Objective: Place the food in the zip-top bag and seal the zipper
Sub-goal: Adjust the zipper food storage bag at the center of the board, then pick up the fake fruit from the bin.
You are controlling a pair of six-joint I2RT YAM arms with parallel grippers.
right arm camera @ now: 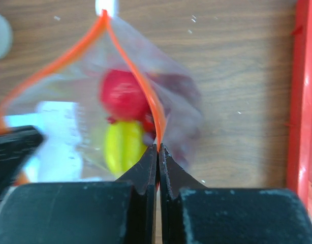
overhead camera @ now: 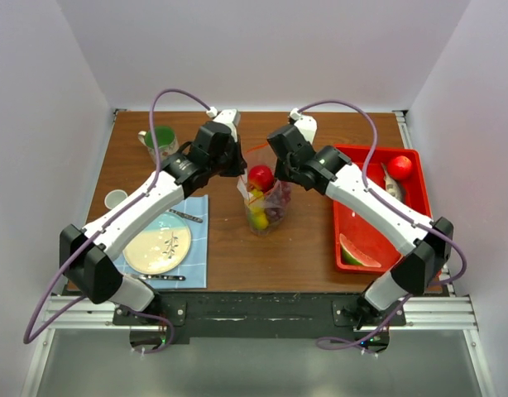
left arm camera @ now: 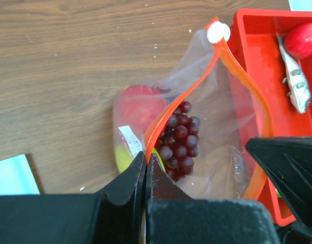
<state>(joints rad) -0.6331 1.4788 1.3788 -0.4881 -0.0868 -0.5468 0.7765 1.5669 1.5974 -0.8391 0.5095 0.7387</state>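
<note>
Zip-top bag [overhead camera: 266, 203] stands upright near the middle of the worktop [overhead camera: 237, 265], and we see its mouth held apart into a narrow leaf shape. Our left hand [left arm camera: 145, 175] is pinched fully closed on the zipper [left arm camera: 166, 119] at the left lip of the mouth. Our right hand [right arm camera: 157, 152] is likewise closed tight, fingers together on the orange-red strip of the opposite lip. The two lips meet at the far end, where a small white slider [left arm camera: 218, 32] sits. Inside the bag we make out a red apple [overhead camera: 261, 176], a lemon [right arm camera: 123, 147] next to it and a grape bunch [left arm camera: 180, 140] beside them.

To the right, the red tray [overhead camera: 352, 222] lies close to the bag. From the left wrist its wall looks just beside the right lip, while from above a strip of bare wood separates them. In the tray we see a fish [left arm camera: 295, 81] and a red round fruit [overhead camera: 400, 167] at the far end, and a watermelon wedge [overhead camera: 357, 252] at the near end. To the left, a blue mat [overhead camera: 200, 248] carrying a cream plate [overhead camera: 146, 255] reaches near the bag's base without touching it. A green cup [overhead camera: 165, 137] and a white cup [overhead camera: 115, 198] stand along the left side. Bare wood lies open in front of the bag toward the near edge and behind it toward the far edge. Both forearms fill the space on either side of the mouth.
</note>
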